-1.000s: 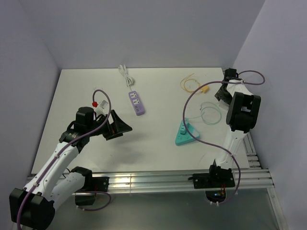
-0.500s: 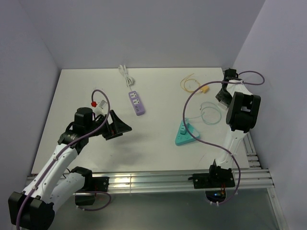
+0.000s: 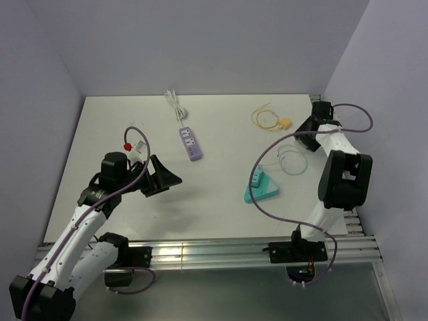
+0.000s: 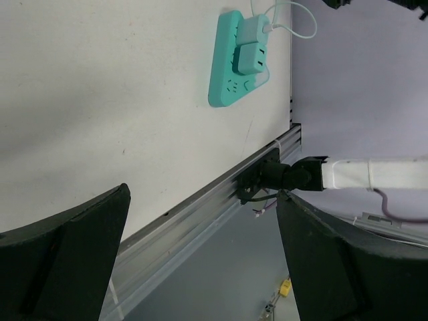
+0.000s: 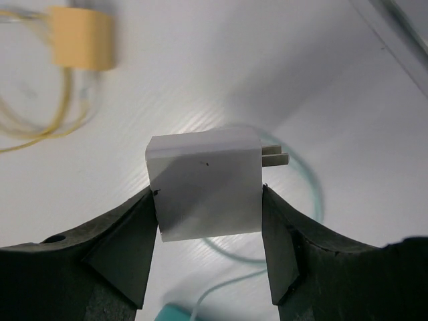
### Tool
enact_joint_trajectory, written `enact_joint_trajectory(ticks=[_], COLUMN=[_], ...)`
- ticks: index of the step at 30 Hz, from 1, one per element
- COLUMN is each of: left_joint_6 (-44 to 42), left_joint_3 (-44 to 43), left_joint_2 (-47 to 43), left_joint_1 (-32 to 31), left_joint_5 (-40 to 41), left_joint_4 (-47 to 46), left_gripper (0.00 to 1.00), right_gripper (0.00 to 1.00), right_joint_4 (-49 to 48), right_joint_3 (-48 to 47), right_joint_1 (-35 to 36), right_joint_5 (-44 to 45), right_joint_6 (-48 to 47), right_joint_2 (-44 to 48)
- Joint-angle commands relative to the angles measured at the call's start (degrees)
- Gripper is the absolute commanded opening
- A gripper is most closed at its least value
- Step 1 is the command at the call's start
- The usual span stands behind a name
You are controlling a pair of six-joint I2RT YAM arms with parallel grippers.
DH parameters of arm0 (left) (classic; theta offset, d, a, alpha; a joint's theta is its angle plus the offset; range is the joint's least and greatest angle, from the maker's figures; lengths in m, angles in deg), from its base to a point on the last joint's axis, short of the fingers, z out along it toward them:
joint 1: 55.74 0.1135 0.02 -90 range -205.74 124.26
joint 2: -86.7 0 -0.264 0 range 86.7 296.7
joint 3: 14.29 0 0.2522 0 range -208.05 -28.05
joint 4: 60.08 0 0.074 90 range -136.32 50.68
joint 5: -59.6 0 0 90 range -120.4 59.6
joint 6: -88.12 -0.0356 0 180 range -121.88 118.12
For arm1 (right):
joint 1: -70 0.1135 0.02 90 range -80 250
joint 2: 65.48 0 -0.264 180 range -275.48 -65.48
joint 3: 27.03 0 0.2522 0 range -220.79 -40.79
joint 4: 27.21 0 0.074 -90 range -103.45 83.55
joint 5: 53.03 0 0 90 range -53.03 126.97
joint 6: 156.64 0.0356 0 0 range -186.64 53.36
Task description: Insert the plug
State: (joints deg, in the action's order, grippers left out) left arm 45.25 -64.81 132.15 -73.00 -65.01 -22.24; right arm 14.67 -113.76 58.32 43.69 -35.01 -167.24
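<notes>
On the near left of the white desk (image 3: 120, 134), the left gripper (image 3: 167, 178) hangs above the surface with its jaws spread wide and nothing between them. Farther back, left of centre, lies a long purple power strip (image 3: 192, 144), its white cord (image 3: 175, 104) trailing toward the far edge. Right of centre sits a teal triangular power strip (image 3: 261, 188) with blocks already plugged into it.

At the far right lies the small blocky yellow-tan plug (image 3: 285, 124). It rests flat on the desk at the end of its thin, loosely looped yellow cable (image 3: 265, 117), and nothing touches it. Just right of it, the right gripper (image 5: 208, 204) pinches a white block adapter (image 5: 204, 190) by its two side faces, with the two metal prongs pointing out to the right.

The yellow-tan plug looks light and rigid, a hard smooth plastic body that could slip under a shallow pinch. Its springy cable will probably tug and twist it when lifted. The best hold seems to be across the flat side faces of the body, square and deep, never on the cable. Its prong end is too small to make out, so its orientation needs checking first
</notes>
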Motion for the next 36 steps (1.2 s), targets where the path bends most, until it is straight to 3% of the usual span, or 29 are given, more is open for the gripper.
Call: enact_joint_trajectory(ticks=[1, 10, 16, 23, 27, 32, 36], left_joint_6=[1.46, 3.4, 4.54, 7.62, 8.94, 6.57, -2.79], left_joint_3=[-0.6, 0.63, -1.48, 5.1, 5.55, -1.38, -2.19], left_joint_2=[-0.8, -1.15, -4.49, -10.38, -7.24, -2.39, -3.34], left_joint_1=[-0.32, -1.55, -8.83, -15.52, -19.65, -32.47, -40.9], left_joint_5=[0.69, -0.73, 11.57, 20.63, 21.68, 34.33, 37.87], left_joint_4=[-0.52, -3.95, -2.28, -7.98, -12.2, -10.19, -18.07], left_gripper=[0.96, 0.99, 0.99, 0.95, 0.88, 0.89, 0.91], right_gripper=[0.0, 0.0, 0.0, 0.0, 0.0, 0.0, 0.0], right_joint_4=[-7.72, -11.68, -17.11, -21.0, -17.84, -19.33, -20.2], right_joint_3=[3.87, 14.95, 26.72, 39.13, 37.38, 38.6, 37.9], right_joint_1=[2.79, 11.94, 21.87, 27.67, 31.1, 38.66, 42.44], right_joint_5=[-3.03, -6.46, -12.43, -15.86, -17.88, -15.34, -16.82], right_joint_6=[4.74, 8.88, 16.16, 26.98, 28.12, 31.02, 32.25], right_joint_2=[12.0, 33.97, 49.09, 67.46, 69.67, 73.71, 71.88])
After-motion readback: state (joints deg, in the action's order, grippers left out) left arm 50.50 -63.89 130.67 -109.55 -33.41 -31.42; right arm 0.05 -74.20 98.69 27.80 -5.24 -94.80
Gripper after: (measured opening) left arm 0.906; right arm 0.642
